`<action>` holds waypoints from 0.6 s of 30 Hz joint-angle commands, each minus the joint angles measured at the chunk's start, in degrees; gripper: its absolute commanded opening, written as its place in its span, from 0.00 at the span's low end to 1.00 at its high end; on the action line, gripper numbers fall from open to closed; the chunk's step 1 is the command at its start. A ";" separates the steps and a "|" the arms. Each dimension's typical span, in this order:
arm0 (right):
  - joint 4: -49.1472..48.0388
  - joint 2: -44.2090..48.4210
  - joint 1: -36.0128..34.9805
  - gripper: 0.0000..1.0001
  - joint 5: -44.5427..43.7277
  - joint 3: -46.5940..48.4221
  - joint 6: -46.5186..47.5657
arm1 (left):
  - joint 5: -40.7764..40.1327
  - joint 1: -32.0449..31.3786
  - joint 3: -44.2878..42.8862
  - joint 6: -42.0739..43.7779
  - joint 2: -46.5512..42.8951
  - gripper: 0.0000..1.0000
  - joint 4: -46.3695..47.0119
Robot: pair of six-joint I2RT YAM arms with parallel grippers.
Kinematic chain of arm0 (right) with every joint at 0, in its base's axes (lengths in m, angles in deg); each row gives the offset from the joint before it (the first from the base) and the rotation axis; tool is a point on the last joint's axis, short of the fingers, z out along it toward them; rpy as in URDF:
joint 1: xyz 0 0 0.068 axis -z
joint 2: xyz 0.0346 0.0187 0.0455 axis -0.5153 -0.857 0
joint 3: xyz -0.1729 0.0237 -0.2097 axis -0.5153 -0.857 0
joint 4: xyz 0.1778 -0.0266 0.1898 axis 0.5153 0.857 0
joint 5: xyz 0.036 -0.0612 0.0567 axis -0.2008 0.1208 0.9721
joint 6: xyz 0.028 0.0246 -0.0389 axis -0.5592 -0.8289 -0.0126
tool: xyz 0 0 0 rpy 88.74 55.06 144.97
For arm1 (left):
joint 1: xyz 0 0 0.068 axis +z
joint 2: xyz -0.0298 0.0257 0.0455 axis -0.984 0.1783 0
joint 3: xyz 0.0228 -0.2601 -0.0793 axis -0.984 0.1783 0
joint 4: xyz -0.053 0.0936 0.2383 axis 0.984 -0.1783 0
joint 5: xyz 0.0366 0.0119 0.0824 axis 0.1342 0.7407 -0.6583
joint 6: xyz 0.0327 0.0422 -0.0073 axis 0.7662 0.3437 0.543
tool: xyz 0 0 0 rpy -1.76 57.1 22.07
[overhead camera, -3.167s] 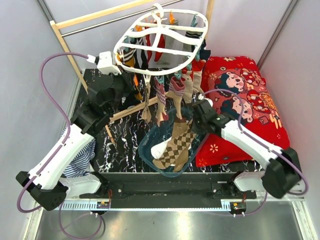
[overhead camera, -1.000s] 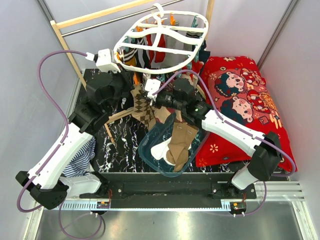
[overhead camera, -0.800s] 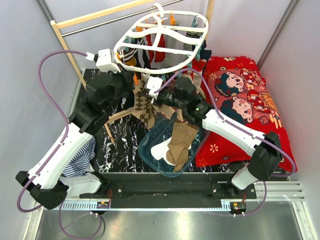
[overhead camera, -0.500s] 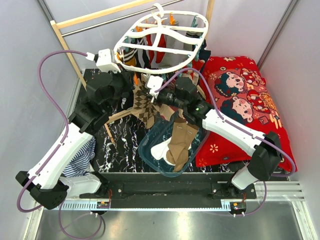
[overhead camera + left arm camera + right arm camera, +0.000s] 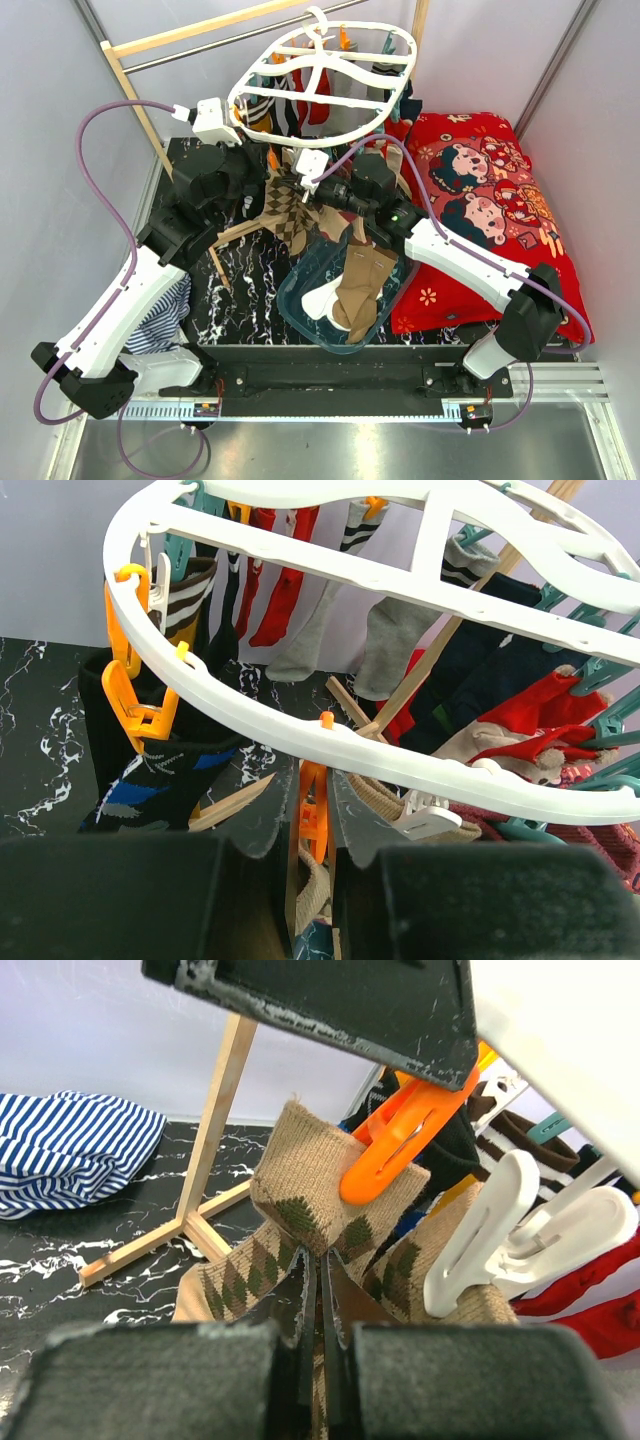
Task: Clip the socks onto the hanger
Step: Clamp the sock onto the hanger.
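Observation:
The white oval hanger (image 5: 320,80) hangs at the back with several socks clipped to it; its rim (image 5: 300,720) crosses the left wrist view. My left gripper (image 5: 312,815) sits just under the near rim, shut on an orange clip (image 5: 312,800). My right gripper (image 5: 320,1265) is shut on a tan-brown argyle sock (image 5: 300,1210) and holds its cuff up against that orange clip (image 5: 400,1150). I cannot tell whether the clip bites the cuff. In the top view both grippers meet below the hanger, left (image 5: 262,188) and right (image 5: 318,195), with the argyle sock (image 5: 285,218) hanging between them.
A clear bluish tub (image 5: 300,305) holds more socks (image 5: 355,285) near the front. A red cartoon cushion (image 5: 480,200) lies right. A blue-white striped cloth (image 5: 160,315) lies left. The wooden rack (image 5: 140,50) with its foot (image 5: 190,1225) stands behind.
My right arm rose from the tub with the argyle sock to the hanger's near rim, then edged the cuff closer to the orange clip. The left arm barely moved.

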State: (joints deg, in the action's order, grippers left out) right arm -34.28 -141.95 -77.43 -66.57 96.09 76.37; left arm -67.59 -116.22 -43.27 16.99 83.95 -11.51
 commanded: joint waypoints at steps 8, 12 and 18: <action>-5.33 -0.02 0.45 0.00 -0.67 3.26 -1.53 | 1.95 -0.16 -2.16 -0.94 -1.79 0.11 2.21; -5.50 -0.20 0.53 0.00 -0.76 3.35 -1.71 | 2.04 -0.07 -2.08 -0.77 -2.40 0.42 2.48; -5.86 -0.20 0.45 0.00 -0.94 3.44 -2.06 | 1.95 -0.07 -1.90 -0.77 -3.98 0.73 2.56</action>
State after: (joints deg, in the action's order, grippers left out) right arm -36.27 -142.34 -77.43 -66.55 96.70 75.12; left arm -66.08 -116.37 -43.27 16.25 82.64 -11.75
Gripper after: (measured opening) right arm 0.010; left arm 0.674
